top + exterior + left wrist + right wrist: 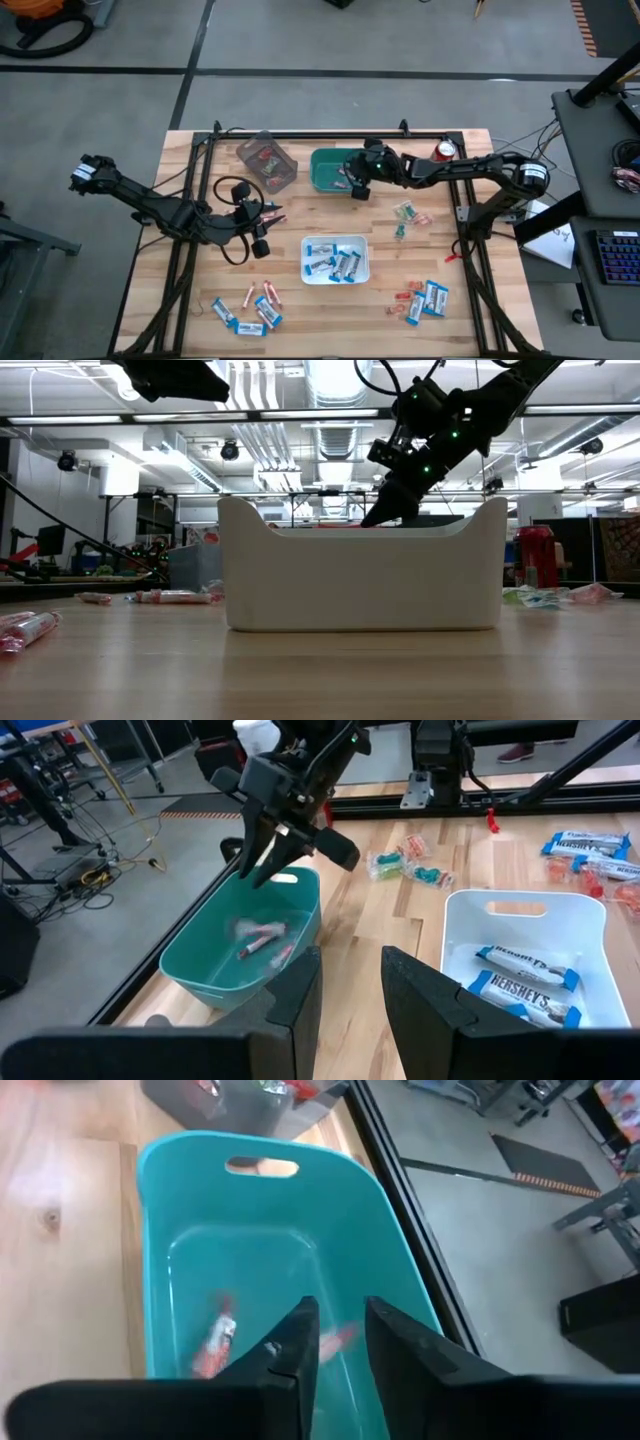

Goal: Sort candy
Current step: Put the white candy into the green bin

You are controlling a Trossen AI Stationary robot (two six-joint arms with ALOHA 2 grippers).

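Candy (335,262) as I see it, partly sorted across the table

I count several blue-and-white packets lying flat in the white bin (364,262), pinkish-white sticks (215,1342) resting on the floor of the teal bin (322,160), red pieces in the clear container (266,158), plus 4 loose clusters on the wood: one front-left (255,308), one front-right (422,299), one by my left tool, and a small one (404,215) right of centre

My right tool (335,1342) hangs parted over the teal bin (170,1190); inside I see a pinkish-white stick (214,1345).
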